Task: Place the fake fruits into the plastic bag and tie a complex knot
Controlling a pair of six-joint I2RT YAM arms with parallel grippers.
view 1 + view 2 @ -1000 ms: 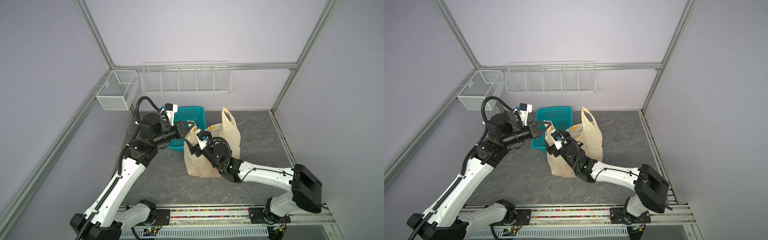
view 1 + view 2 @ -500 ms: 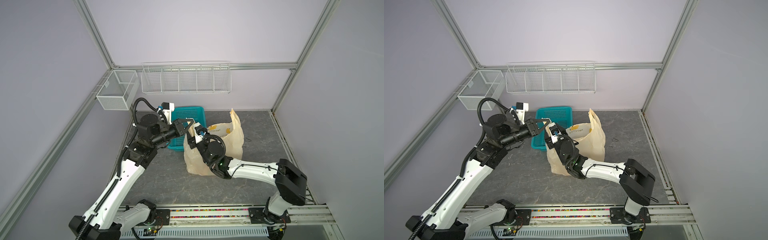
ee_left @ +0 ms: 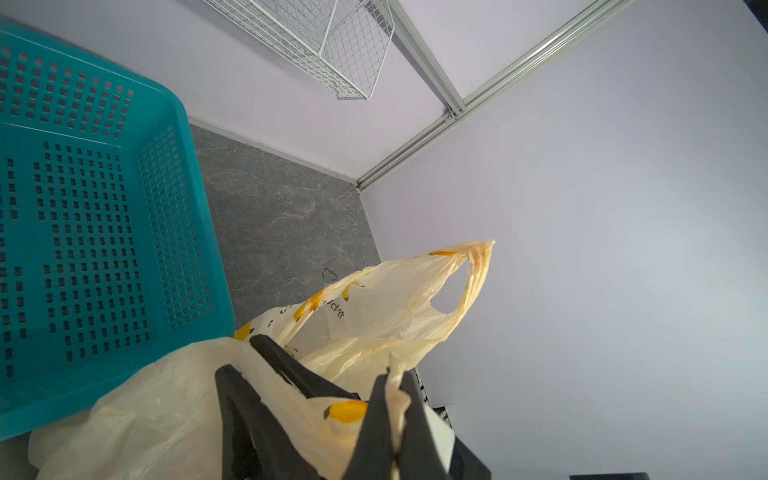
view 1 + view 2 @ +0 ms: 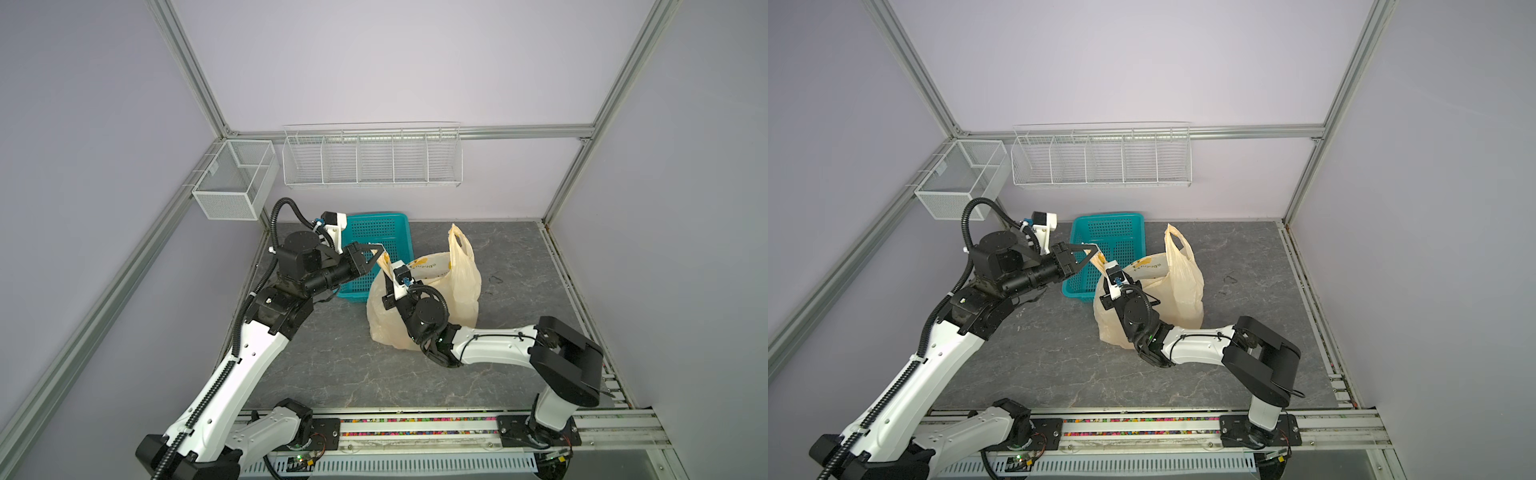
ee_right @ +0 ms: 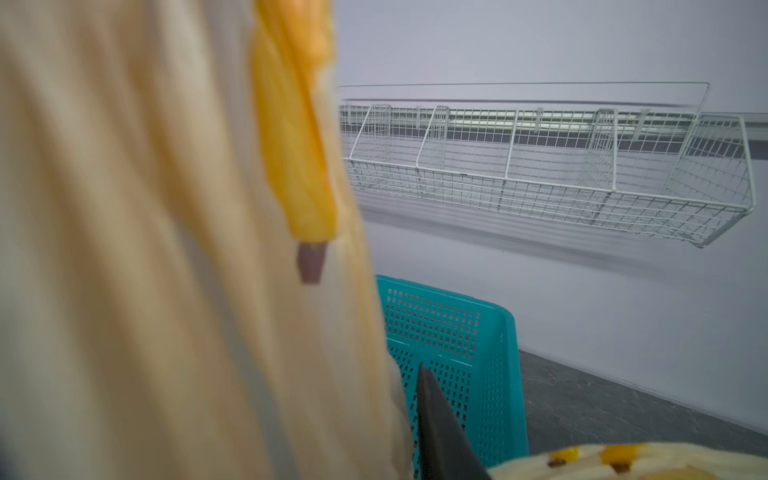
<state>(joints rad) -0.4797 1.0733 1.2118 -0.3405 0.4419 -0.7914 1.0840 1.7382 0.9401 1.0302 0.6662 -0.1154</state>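
- The plastic bag [image 4: 461, 291] stands on the grey tabletop [image 4: 519, 266] near the middle of both top views, just right of the teal basket [image 4: 374, 224], and its body sags in soft folds.
- The left end effector [image 4: 380, 254] reaches in from the left of the frame. Its fingers are pressed together on one bag handle, and in the left wrist view pale film pokes out between them [image 3: 392, 374].
- The right end effector [image 3: 243, 357] sits right below that held handle, pushed into the bag's film. Film lies between its dark fingers [image 3: 232, 415], but I can't tell whether they have clamped it.
- The bag's other handle [image 4: 457, 237] stands upright and free, towards the upper right of the bag, with nothing touching it.
- I can see no knot in the handles.
- A white wire rack [image 4: 374, 158] hangs on the back wall above.
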